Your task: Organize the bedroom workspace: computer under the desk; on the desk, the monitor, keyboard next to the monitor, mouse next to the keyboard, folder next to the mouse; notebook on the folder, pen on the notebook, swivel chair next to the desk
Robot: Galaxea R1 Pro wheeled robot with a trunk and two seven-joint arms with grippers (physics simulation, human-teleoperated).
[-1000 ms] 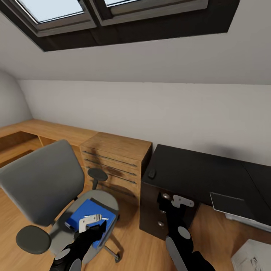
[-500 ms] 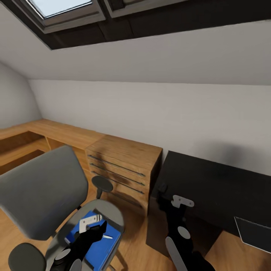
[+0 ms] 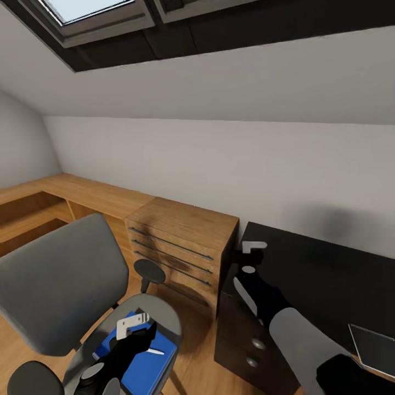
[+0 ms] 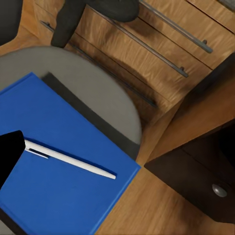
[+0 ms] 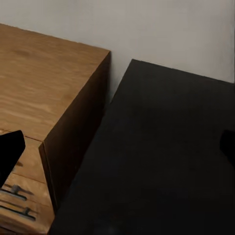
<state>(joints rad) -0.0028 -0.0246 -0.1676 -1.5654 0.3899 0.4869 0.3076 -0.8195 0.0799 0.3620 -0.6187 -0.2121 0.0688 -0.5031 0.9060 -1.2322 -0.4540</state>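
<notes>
Two arms show: left fingers (image 3: 133, 325) hover over the folder (image 3: 144, 359) and pen (image 3: 154, 350) (spread unclear); right fingers (image 3: 249, 253), likewise unclear, over the tabletop (image 3: 323, 274).

Oak furniture under the sloped wall

A low oak dresser (image 3: 181, 241) with long thin metal drawer handles (image 3: 170, 242) stands on the light wood plank floor (image 3: 192, 356) against the pale grey wall (image 3: 219, 164). A long oak counter (image 3: 77, 192) adjoins the dresser's side and runs along the wall into the room's corner. Above, a dark-framed skylight (image 3: 181, 27) is set in the sloped ceiling.
</notes>
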